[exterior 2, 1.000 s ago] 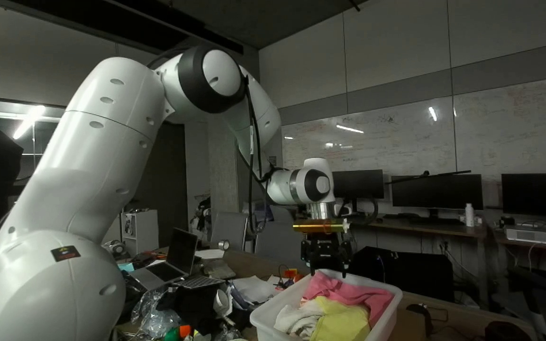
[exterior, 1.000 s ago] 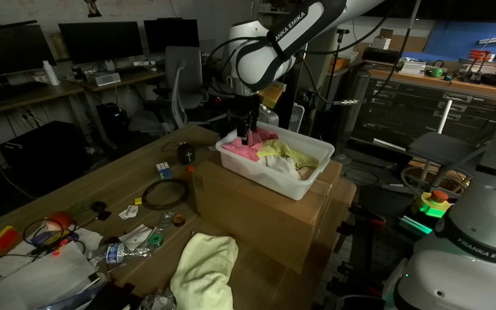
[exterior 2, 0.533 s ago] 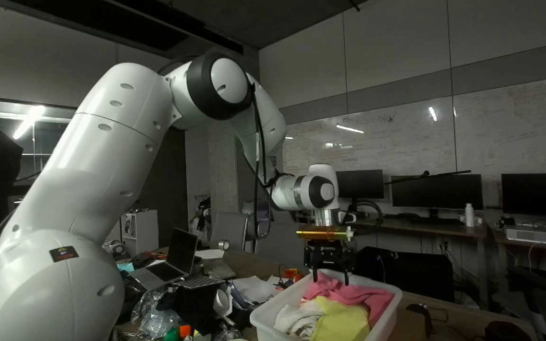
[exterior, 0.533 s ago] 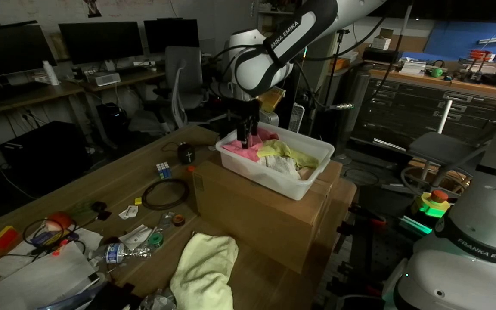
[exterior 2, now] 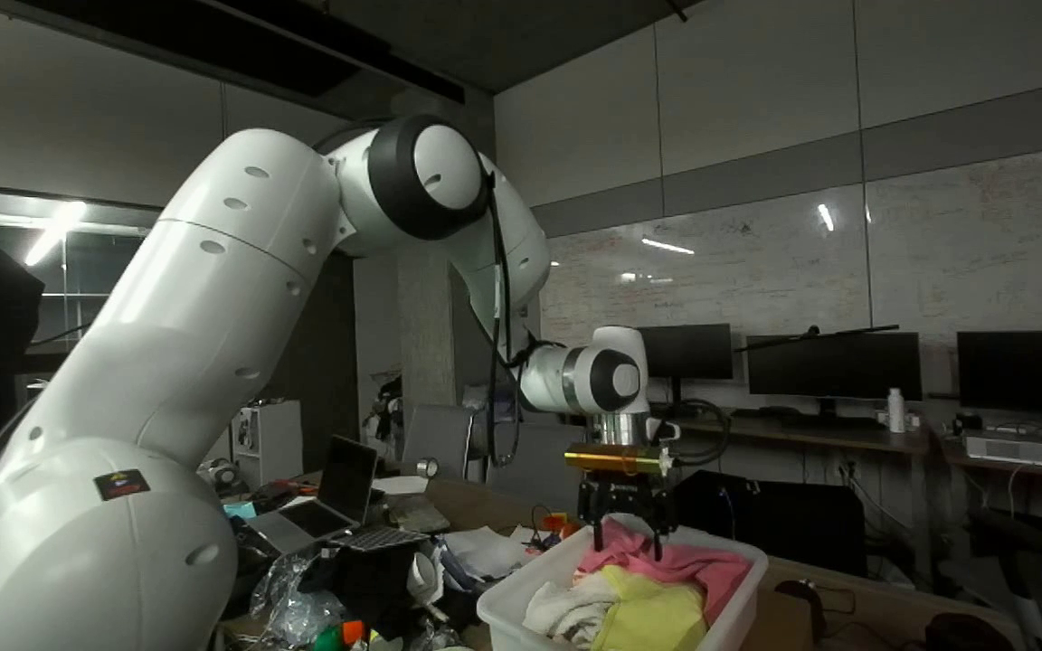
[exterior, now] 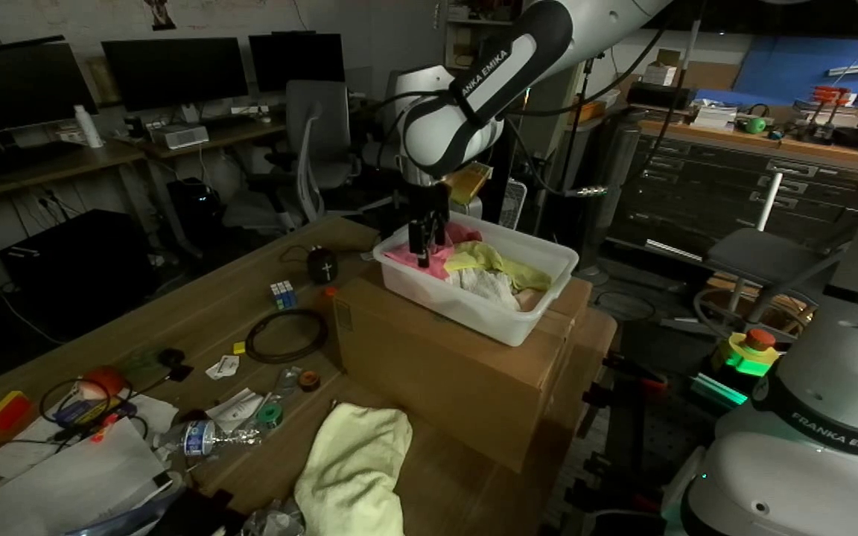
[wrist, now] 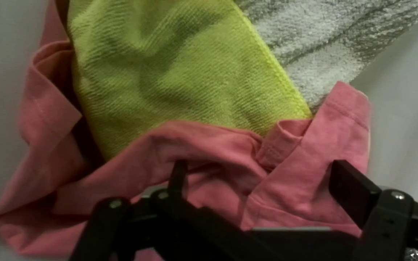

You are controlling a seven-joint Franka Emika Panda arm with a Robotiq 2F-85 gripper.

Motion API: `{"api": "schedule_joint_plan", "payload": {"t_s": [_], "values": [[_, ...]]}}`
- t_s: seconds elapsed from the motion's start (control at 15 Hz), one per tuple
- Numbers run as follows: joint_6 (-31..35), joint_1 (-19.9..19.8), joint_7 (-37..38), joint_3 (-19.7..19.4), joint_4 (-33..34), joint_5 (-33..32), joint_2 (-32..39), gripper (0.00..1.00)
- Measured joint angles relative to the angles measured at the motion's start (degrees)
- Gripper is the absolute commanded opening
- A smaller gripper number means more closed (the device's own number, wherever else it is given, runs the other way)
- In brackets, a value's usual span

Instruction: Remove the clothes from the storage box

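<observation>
Wrist view: we see the pink cloth bunched in the storage box, lapping against the yellow cloth; a white cloth lies beside the yellow one, also inside. Our end effector is spread wide, fingers well apart over the pink; we can't tell whether the tips touch fabric. In both exterior views we have it pointing down into the storage box, at the pink end. That box sits on a cardboard box, which stands on the desk. In an exterior view we also see a pale yellow cloth lying on the desk near the cardboard box. Farther along the desk: a puzzle cube, a coiled cable, and a plastic bottle on its side. In an exterior view we pick up a laptop, screen raised, with clear crumpled plastic near it.
</observation>
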Motion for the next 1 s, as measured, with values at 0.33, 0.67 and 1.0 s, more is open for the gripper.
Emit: {"api": "schedule_joint_plan", "payload": {"t_s": [0.33, 0.67, 1.0], "values": [[0.0, 0.0, 0.0, 0.0, 0.6, 0.2, 1.1, 0.73], [0.0, 0.0, 0.1, 0.1, 1.0, 0.3, 1.2, 0.33], [0.0, 0.0, 0.1, 0.2, 1.4, 1.1, 1.2, 0.03]]}}
